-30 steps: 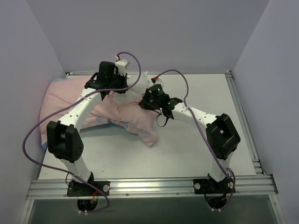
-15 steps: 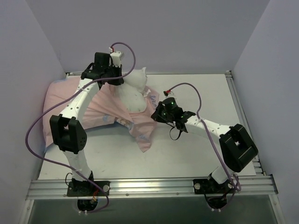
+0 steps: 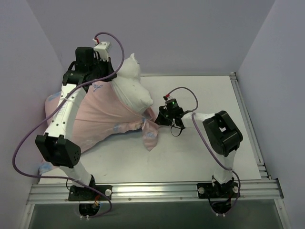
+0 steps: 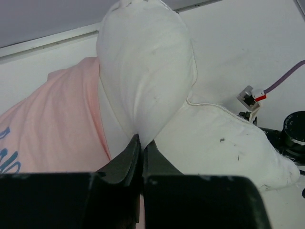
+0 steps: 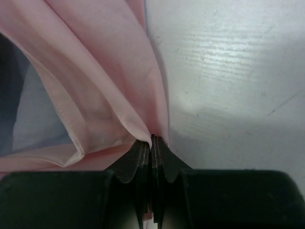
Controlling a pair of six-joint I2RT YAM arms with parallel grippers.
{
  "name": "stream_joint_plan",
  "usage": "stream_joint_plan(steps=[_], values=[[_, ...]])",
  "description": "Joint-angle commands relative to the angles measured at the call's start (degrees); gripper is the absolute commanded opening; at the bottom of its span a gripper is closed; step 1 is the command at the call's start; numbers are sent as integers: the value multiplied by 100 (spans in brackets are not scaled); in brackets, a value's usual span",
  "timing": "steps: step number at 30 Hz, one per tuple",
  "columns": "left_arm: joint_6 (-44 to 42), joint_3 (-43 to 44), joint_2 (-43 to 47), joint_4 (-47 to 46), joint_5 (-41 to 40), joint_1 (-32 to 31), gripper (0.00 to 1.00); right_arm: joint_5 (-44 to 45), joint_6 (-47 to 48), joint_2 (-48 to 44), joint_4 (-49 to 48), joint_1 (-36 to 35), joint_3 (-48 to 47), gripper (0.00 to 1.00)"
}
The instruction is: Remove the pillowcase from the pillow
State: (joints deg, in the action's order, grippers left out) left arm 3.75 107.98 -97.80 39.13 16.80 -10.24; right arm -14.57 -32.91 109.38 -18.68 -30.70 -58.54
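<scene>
Over the table's (image 3: 214, 90) back-left corner: pillow (image 3: 132, 88) part-way out of pillowcase (image 3: 95, 114).
Left gripper (image 4: 141, 139) clamped on a pinch of white pillow fabric, holding that end raised. Bare end of pillow exposed; the rest sits inside the pillowcase, pink face showing, which drapes down to the table on the left. Right gripper (image 5: 151, 141) low on the table, jaws closed on the pillowcase's thin hem near its open mouth. Judged handling: pillow light, plump and squashy, gives under a pinch, so grip deep at a corner seam. Pillowcase thin, limp, likely slippery on itself; hold at the hemmed mouth edge, where doubled cloth gives purchase. A shallow pinch may slip.
</scene>
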Motion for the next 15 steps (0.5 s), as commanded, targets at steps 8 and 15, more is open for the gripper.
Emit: stream_joint_plan(steps=[8,15], values=[[301,-944,833,-1153,682,268,2,51,873,-478,927,486,141,24],[284,-1025,683,-1233,676,-74,2,349,1610,-1681,2049,512,-710,66]])
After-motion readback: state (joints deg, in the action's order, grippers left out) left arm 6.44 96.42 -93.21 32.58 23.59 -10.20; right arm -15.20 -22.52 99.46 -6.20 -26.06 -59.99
